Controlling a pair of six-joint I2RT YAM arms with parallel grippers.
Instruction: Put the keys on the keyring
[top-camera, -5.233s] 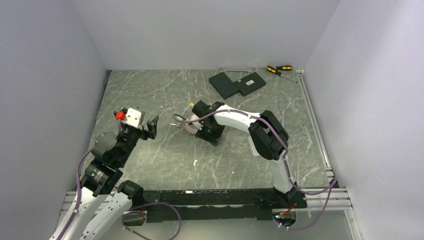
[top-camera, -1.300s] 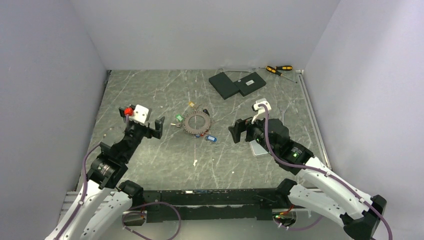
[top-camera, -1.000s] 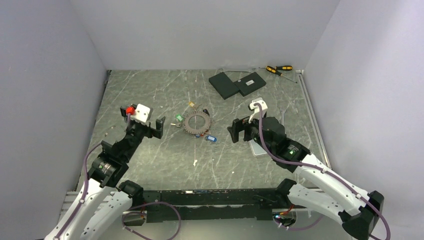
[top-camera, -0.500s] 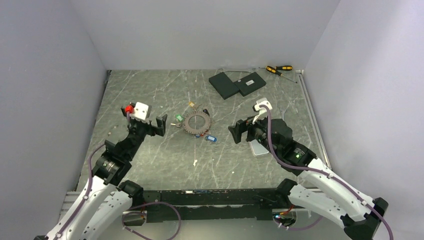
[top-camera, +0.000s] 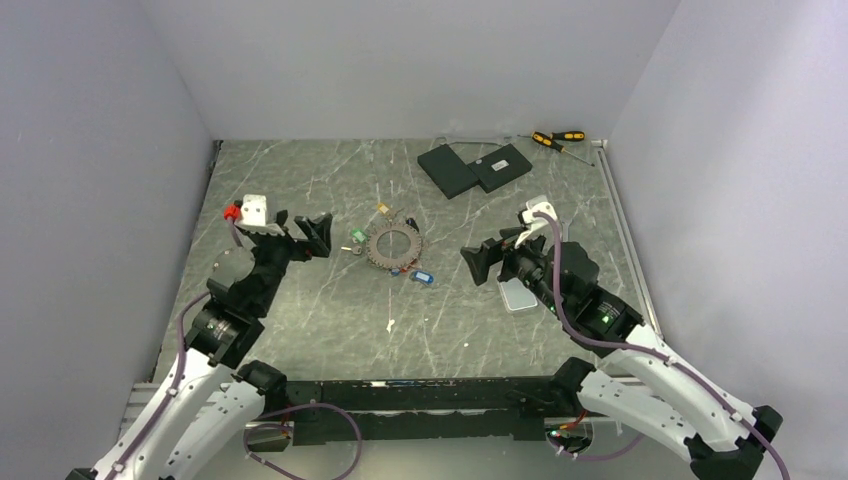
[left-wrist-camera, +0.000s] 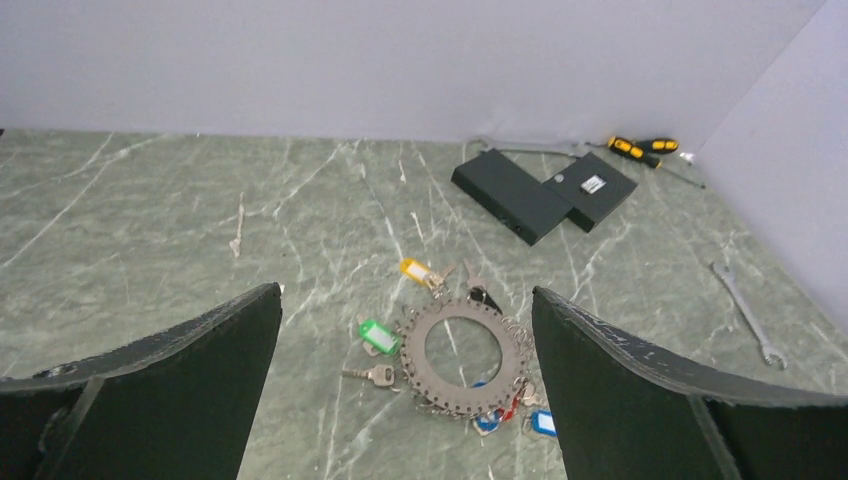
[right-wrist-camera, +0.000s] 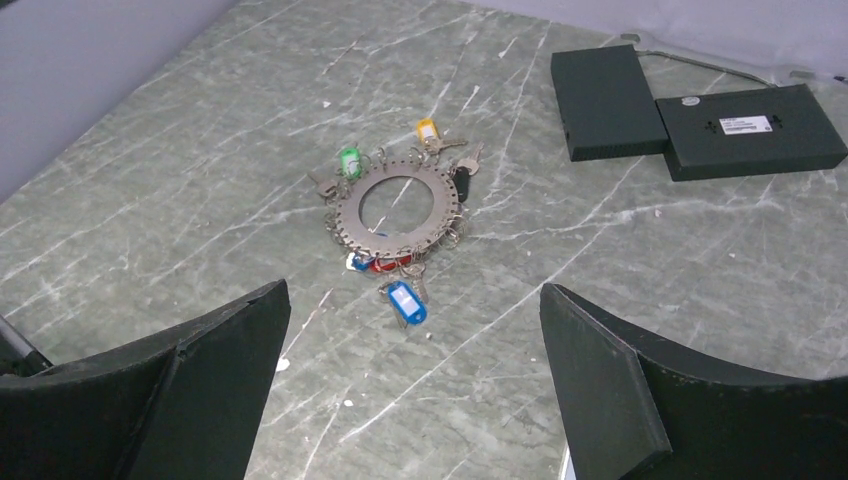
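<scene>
1. From the top view the keys (top-camera: 421, 277) are just tiny coloured specks, can't count 'em.
2. The pale slab (top-camera: 519, 297) is half tucked under the right arm.
3. Fingers of the left claw (left-wrist-camera: 405, 293) and right claw (right-wrist-camera: 414, 288) run off their wrist views' bottom edge.

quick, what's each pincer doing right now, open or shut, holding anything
left pincer: open, holding nothing
right pincer: open, holding nothing
</scene>
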